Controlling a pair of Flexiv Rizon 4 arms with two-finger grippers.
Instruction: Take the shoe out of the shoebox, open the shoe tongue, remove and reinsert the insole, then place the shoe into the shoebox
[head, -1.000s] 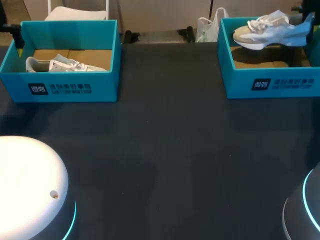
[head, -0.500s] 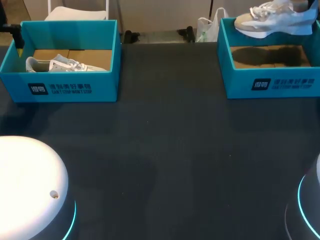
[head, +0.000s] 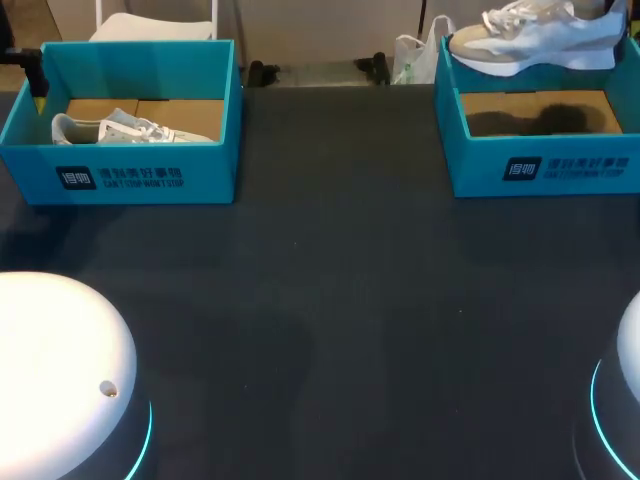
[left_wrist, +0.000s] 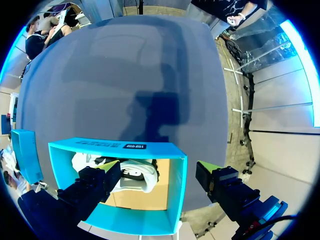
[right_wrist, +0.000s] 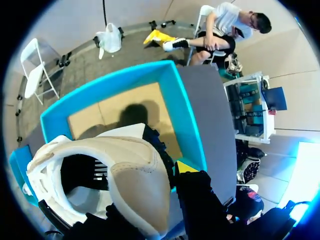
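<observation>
White shoe (head: 530, 40) hangs in right gripper (right_wrist: 150, 200) above teal shoebox (head: 540, 165)

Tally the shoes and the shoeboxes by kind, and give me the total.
Shoes: 2, the left shoe lying in the left shoebox, the right shoe in the air above the right shoebox.
Shoeboxes: 2.
Total: 4.

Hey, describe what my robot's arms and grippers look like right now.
In the head view, both arms show as white rounded housings, the left arm and right arm, each ringed by a glowing cyan band. The left gripper and right gripper have blocky black fingers with bright yellow tips; blue parts sit behind the left one.
</observation>
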